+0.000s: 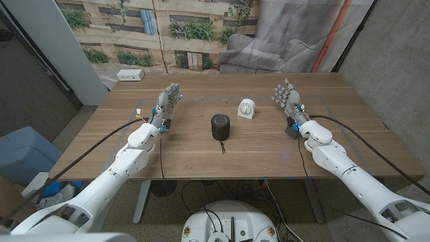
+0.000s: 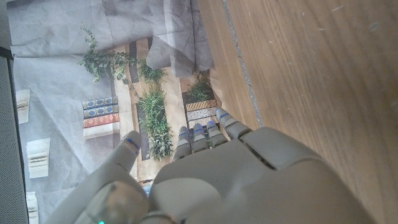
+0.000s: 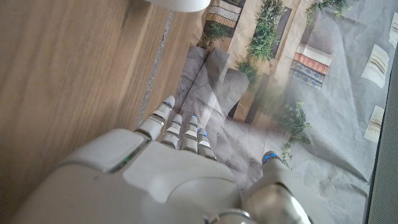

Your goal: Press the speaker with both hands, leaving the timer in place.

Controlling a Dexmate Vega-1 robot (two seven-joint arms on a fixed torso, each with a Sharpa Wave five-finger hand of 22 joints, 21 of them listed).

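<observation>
Wooden table point(image 1: 201, 158) is left bare around the black speaker point(image 1: 220, 126) at its middle, with the white timer point(image 1: 246, 107) just behind to the right. The speaker is flanked, well apart, by the left hand point(image 1: 167, 102) and right hand point(image 1: 289, 98), both held with fingers spread, nothing gripped.
</observation>
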